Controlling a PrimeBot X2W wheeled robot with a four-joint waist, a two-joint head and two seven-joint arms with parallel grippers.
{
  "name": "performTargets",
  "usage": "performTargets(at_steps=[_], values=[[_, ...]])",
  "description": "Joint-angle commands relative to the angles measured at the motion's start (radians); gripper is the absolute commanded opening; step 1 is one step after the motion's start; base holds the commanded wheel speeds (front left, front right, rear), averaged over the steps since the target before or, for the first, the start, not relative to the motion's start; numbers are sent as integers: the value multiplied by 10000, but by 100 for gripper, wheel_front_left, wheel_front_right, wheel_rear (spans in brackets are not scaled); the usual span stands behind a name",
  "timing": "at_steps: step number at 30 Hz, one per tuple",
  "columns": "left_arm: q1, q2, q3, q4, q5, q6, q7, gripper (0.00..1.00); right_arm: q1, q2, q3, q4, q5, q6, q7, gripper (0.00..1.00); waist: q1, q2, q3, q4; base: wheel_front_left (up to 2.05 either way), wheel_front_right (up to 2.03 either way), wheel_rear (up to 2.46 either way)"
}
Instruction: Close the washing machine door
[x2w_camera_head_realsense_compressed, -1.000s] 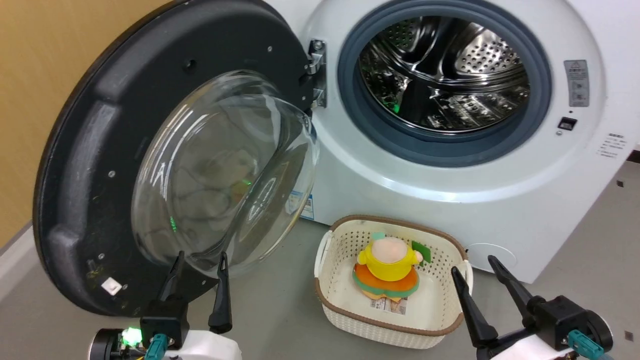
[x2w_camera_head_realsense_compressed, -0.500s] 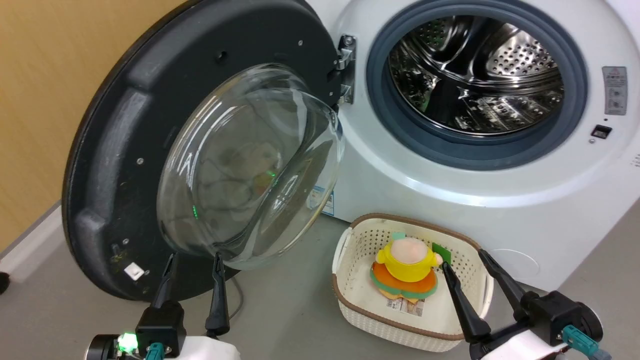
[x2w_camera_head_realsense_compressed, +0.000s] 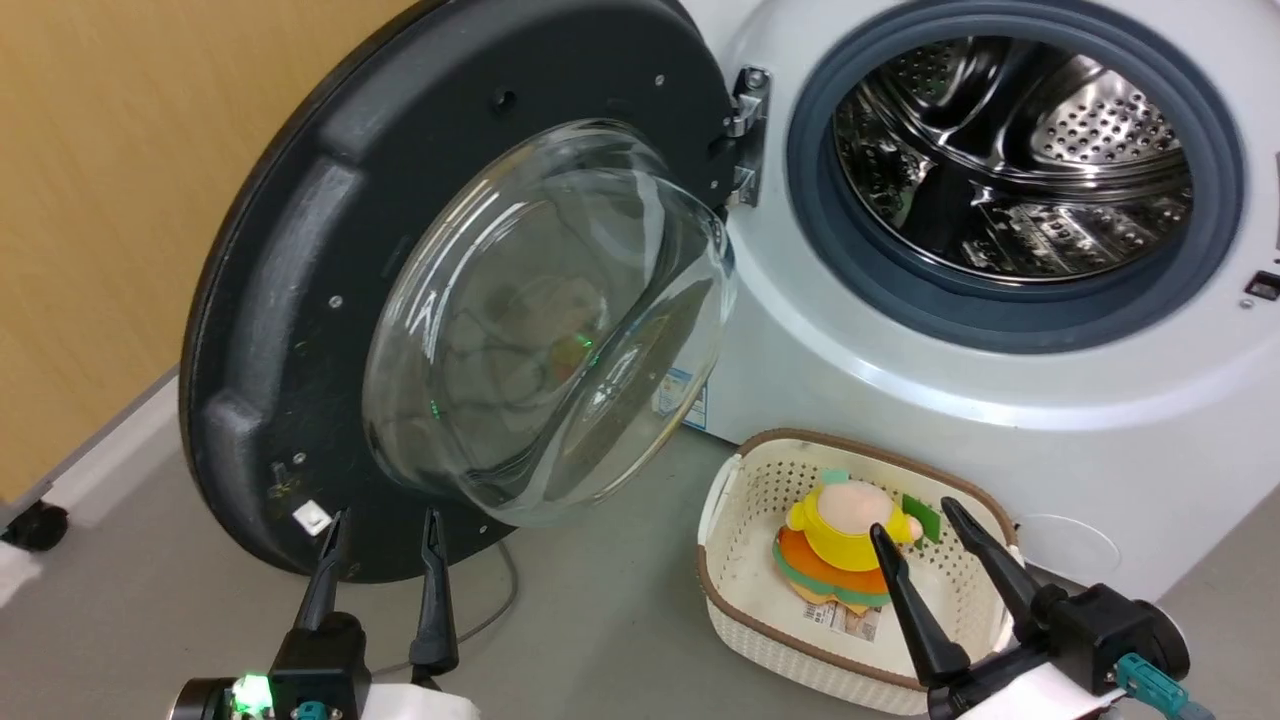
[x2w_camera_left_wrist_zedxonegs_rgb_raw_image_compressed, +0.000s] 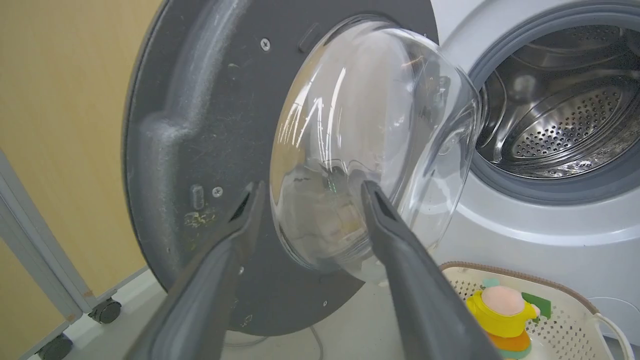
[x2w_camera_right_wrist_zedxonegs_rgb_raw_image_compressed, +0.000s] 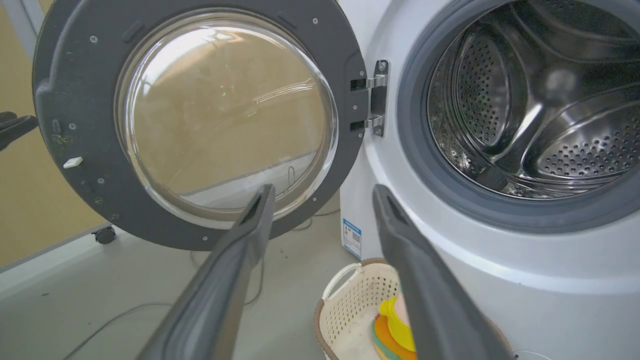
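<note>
Head view — toy basket (x2w_camera_head_realsense_compressed: 790, 650) near washing machine door (x2w_camera_head_realsense_compressed: 300, 280) — left pincer (x2w_camera_head_realsense_compressed: 385, 514), right pincer (x2w_camera_head_realsense_compressed: 913, 517) released

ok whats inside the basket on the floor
A yellow and orange soft toy lies in the basket on a printed label. Whatever is beneath the toy is covered.

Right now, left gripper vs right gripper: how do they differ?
Position: the left gripper sits before the lower rim of the washing machine door; the right gripper is near the basket holding the toy. Pose: in the head view the left gripper's fingers point nearly straight up, the right gripper's lean left. Shared: both open, both empty.
</note>
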Motion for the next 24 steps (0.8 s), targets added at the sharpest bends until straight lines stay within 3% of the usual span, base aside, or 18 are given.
performTargets(at_steps=[1, 24], values=[[175, 56, -52, -57, -81, 96, -109, 100, -158, -88, 85, 63, 160, 6, -110, 100, -1, 0, 0, 92, 0, 0, 0], [397, 46, -269, -270, -117, 493, -589, 100, -229, -328, 685, 208, 606, 8, -590, 100, -1, 0, 64, 1089, 0, 0, 0]])
